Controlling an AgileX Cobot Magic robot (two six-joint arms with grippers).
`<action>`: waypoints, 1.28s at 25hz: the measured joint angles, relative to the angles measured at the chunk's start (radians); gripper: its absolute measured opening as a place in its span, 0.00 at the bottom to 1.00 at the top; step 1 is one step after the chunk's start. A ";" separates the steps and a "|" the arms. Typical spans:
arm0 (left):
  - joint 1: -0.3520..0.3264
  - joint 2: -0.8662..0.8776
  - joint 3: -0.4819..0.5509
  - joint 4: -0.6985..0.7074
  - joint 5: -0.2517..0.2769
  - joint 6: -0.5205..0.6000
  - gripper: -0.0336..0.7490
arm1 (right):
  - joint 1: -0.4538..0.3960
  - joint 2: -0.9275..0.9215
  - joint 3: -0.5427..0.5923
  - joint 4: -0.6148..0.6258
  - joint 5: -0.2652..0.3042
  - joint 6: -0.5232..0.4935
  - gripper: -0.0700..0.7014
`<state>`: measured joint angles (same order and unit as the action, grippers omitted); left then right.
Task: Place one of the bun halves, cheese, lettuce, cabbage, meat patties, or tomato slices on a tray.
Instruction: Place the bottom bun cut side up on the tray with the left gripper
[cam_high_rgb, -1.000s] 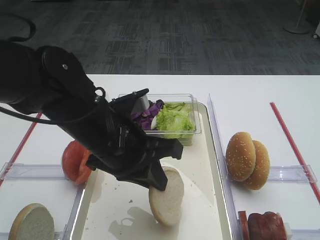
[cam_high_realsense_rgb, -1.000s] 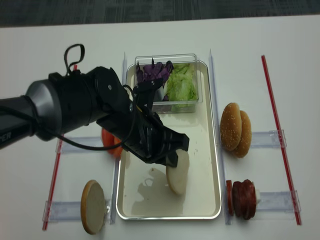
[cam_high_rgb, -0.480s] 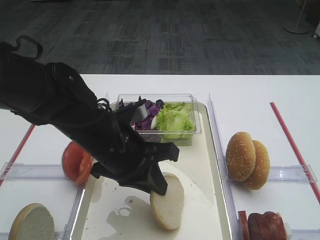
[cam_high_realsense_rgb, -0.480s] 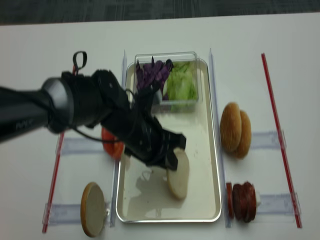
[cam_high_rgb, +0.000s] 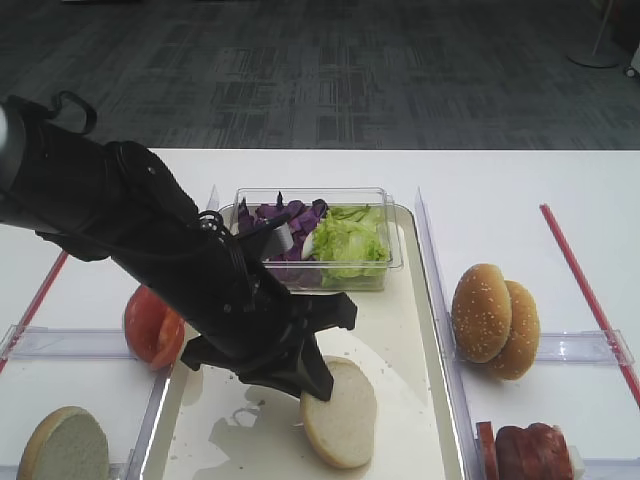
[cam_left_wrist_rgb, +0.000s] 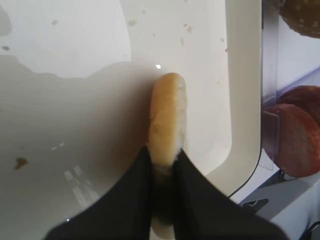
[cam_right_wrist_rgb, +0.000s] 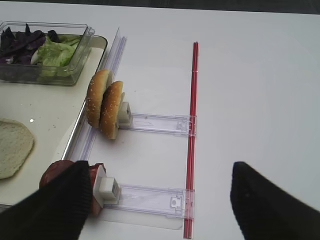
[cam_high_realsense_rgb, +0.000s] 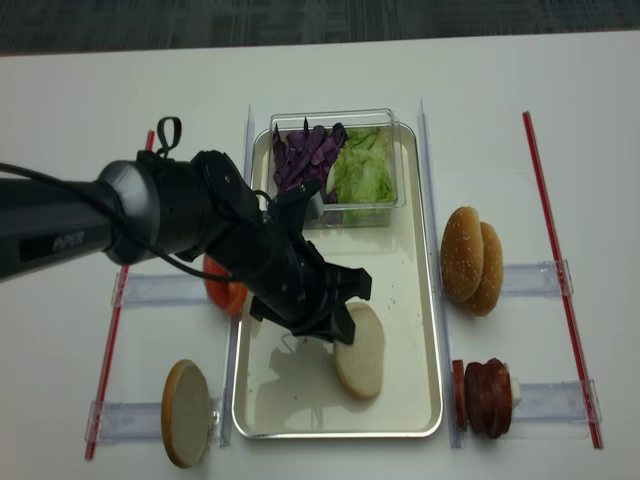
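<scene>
While the left end effector is gripping a bun half by its edge, its two black fingers are pressing narrowly against either side of the bread, as the left wrist view is showing. From the high views the bun half is being held at a steep tilt, cut face toward the camera, in the near right part of the tray, with the black left arm reaching across from the left above it. At the far end of the tray a clear plastic tub is holding purple cabbage on its left and pale green lettuce on its right. Tomato slices are standing on edge in a clear holder just left of the tray, and another bun half is sitting in a holder nearer the camera. Right of the tray, two sesame-seeded buns are standing upright, with meat patties below them. Red strips are running along the white tabletop on both sides. Only the right end effector's two dark fingertips are showing, spread well apart and holding nothing.
</scene>
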<state>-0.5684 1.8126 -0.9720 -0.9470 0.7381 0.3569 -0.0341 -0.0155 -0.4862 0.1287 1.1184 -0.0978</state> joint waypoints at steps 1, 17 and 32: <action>0.000 0.002 0.000 0.000 0.000 0.000 0.11 | 0.000 0.000 0.000 0.000 0.000 0.000 0.85; 0.004 0.002 0.000 0.037 0.000 -0.021 0.12 | 0.000 0.000 0.000 0.000 0.000 0.000 0.85; 0.012 0.008 0.000 0.094 -0.028 -0.021 0.31 | 0.000 0.000 0.000 0.000 0.000 0.000 0.85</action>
<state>-0.5566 1.8206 -0.9720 -0.8526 0.7099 0.3357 -0.0341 -0.0155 -0.4862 0.1287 1.1184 -0.0978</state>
